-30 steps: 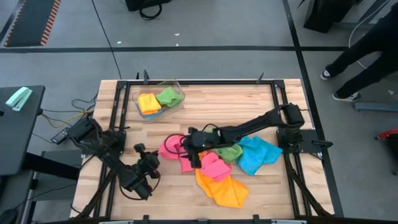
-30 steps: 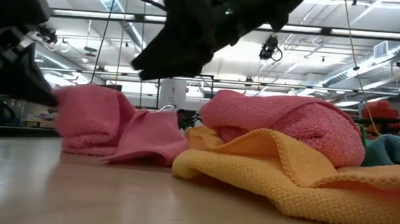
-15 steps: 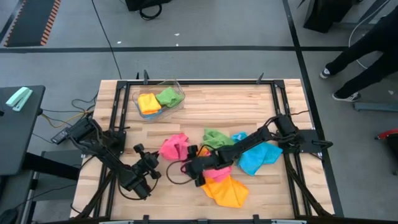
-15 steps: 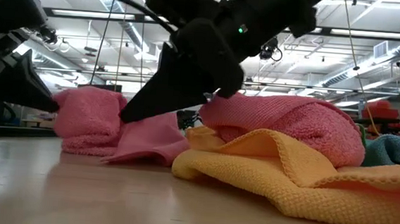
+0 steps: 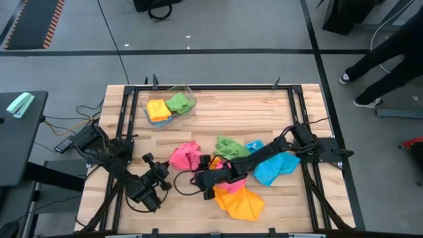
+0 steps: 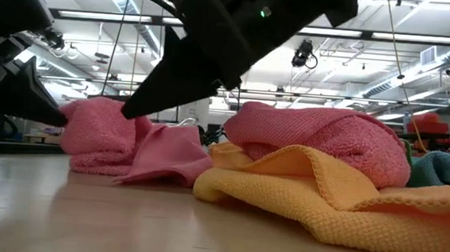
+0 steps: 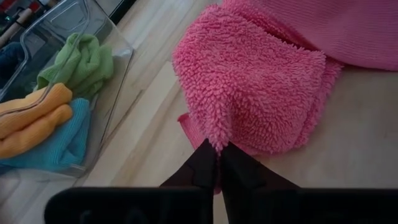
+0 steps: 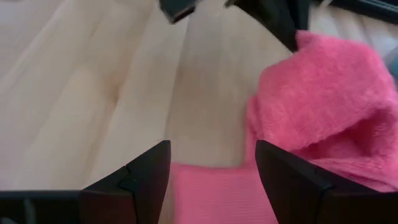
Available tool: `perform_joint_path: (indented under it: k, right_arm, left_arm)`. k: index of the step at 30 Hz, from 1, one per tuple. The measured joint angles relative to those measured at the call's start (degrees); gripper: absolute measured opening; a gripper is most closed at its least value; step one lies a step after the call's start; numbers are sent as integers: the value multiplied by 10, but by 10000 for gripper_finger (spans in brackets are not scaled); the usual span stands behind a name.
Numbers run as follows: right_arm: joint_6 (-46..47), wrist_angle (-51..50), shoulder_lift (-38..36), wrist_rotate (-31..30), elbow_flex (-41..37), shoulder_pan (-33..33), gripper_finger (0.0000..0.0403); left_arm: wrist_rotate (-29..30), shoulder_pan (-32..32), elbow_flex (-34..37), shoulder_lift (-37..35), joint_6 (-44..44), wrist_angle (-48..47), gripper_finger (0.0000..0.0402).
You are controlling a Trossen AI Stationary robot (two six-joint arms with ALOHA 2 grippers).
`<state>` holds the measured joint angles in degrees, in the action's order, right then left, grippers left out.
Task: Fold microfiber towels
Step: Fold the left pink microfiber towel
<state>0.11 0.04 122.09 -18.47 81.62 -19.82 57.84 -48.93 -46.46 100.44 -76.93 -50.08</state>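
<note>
A pink towel [image 5: 184,156] lies bunched on the table left of centre; it also shows in the low view [image 6: 105,137]. My left gripper [image 5: 168,166] is shut on its near-left side [image 7: 216,149]. My right gripper [image 5: 198,174] is open just above the flat part of that pink towel [image 8: 211,196] and touches nothing that shows. A second pink towel [image 6: 319,137] rests on an orange-yellow towel [image 5: 241,202]. A green towel [image 5: 230,146] and a blue towel [image 5: 274,166] lie beside them under my right arm. My left gripper pinches a fluffy bunched fold of the pink towel [image 7: 217,134] between its two fingertips. The fingers come in low from the table's near left. The towel lies slack in a heap on the table.
A clear plastic bin [image 5: 188,110] at the far left holds folded orange, green and blue towels [image 7: 56,118]. Bare wood lies along the near edge in front of the towels [image 6: 84,211]. A person's legs [image 5: 377,53] show beyond the table's far right.
My right gripper has swung from over the towel pile toward the table's near edge, uncovering the green towel. It dipped down beside the pink towel, then rose a little. Its fingers stay open.
</note>
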Motion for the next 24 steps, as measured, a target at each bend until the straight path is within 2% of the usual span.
perform_joint_path:
  k: [5, 11, 19, 24]
  right_arm:
    - [-3, -27, 52, 5, 63, -3, 243]
    - [-12, -147, 96, -6, 138, -3, 243]
    - [12, -147, 94, 7, 114, 6, 236]
    - [24, -140, 93, 14, 103, 9, 190]
  left_arm:
    - [2, 2, 0, 0, 0, 7, 34]
    - [4, 3, 0, 0, 0, 19, 23]
    - [3, 2, 0, 0, 1, 22, 26]
    - [3, 2, 0, 0, 2, 22, 35]
